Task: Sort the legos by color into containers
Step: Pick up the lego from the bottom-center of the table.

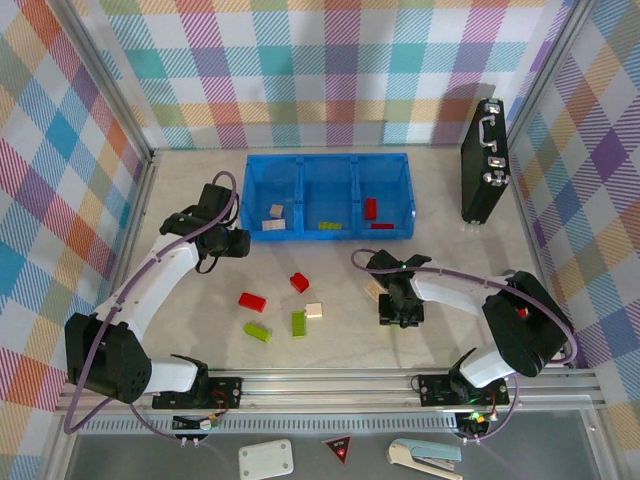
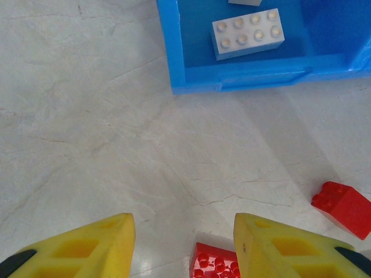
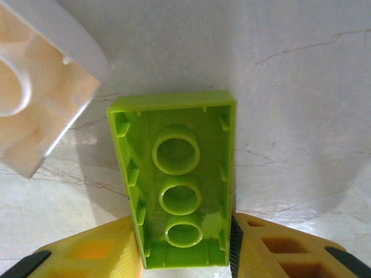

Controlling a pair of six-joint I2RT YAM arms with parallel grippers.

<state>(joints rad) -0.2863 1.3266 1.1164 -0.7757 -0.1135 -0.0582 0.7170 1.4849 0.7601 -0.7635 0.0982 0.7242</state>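
Observation:
My right gripper [image 3: 184, 246] is closing on a lime green lego [image 3: 177, 174], hollow underside facing the camera, just above the marble table. A cream lego [image 3: 40, 87] lies upturned beside it on the left. From above, the right gripper [image 1: 400, 300] sits right of centre. My left gripper [image 1: 232, 243] stands open near the blue bin's [image 1: 328, 157] front left corner. A red lego [image 2: 215, 263] lies on the table between its fingers, another red lego [image 2: 342, 208] to the right. The bin's left container [image 2: 249, 78] holds a cream lego [image 2: 248, 33].
Loose on the table lie red [image 1: 252, 301], green [image 1: 257, 331] and cream [image 1: 314, 310] legos. The middle container holds a green lego [image 1: 328, 226], the right one a red lego [image 1: 370, 208]. A black briefcase [image 1: 485, 160] stands at the back right.

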